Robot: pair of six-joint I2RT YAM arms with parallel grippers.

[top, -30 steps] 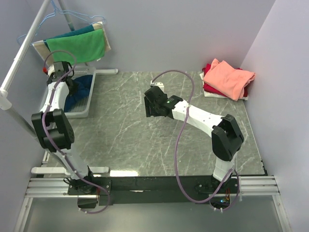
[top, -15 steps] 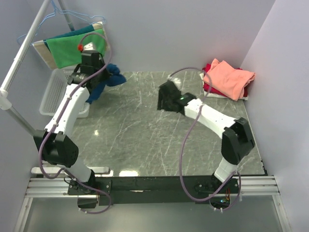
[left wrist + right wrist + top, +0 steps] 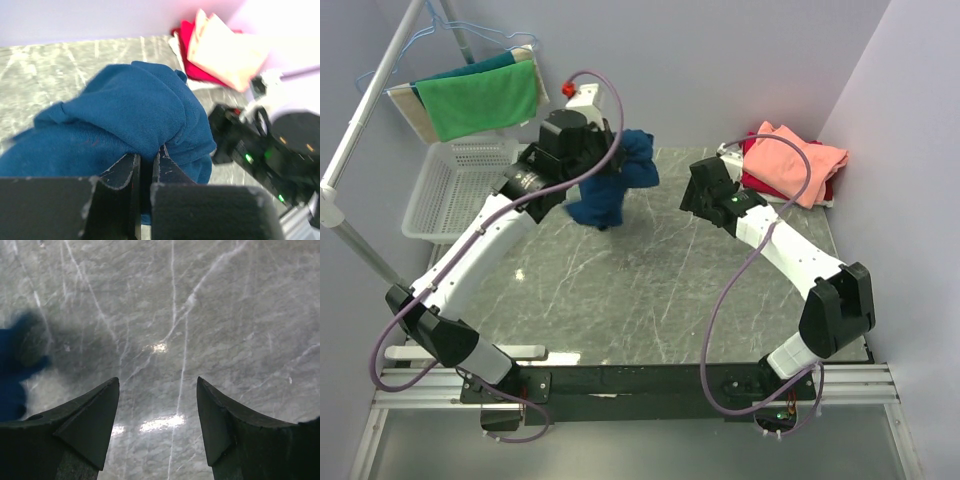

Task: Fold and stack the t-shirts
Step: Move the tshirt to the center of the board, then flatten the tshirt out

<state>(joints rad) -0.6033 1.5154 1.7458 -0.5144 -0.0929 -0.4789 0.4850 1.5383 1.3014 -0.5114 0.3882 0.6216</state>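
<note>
My left gripper [image 3: 612, 160] is shut on a bunched navy-blue t-shirt [image 3: 610, 185] and holds it hanging above the back middle of the table. In the left wrist view the shirt [image 3: 125, 115] bulges over the closed gripper [image 3: 147, 160]; its chest print is hidden. A folded salmon-pink t-shirt [image 3: 792, 160] lies on a folded red one [image 3: 760, 185] at the back right; both show in the left wrist view [image 3: 227, 47]. My right gripper [image 3: 695, 190] is open and empty above the table, just right of the hanging shirt, whose blurred edge [image 3: 15, 370] shows at the left of the right wrist view [image 3: 157, 385].
A white mesh basket [image 3: 450, 190] stands at the back left. A green cloth [image 3: 480, 100] hangs on a hanger on the rack above it. The grey marble table [image 3: 650, 290] ends at a dark front rail. Walls close in at the back and right.
My left gripper has lifted the navy t-shirt out of the basket and carried it right to the back middle. My right gripper has moved back and to the right, towards the folded stack.
</note>
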